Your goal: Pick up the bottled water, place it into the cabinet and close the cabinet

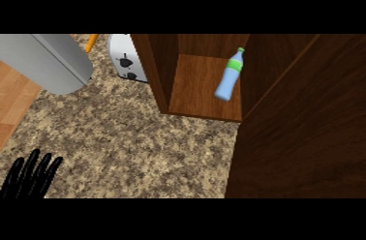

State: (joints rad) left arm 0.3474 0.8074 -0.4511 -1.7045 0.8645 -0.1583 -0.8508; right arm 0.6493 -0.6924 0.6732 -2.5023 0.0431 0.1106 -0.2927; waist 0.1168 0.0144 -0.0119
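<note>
Blue bottle (229, 75): green cap and band, inside the cabinet (207, 89) on its shelf
Cabinet door (300, 132): open, cut off right of the bottle
Toaster (127, 65): left of cabinet, partly hidden
Left robot hand (30, 178): fingers straight, on the desk (136, 137) far below-left of cabinet
Right robot hand: unseen

I see only one black robot hand (30, 178), my left, at the lower left corner of the head view. Its fingers are straight and spread slightly, pointing up and away from me, with the tips fanned apart. It rests open near the edge and holds nothing. The palm and forearm are cut off by the frame. My right robot hand shows nowhere in this view.
</note>
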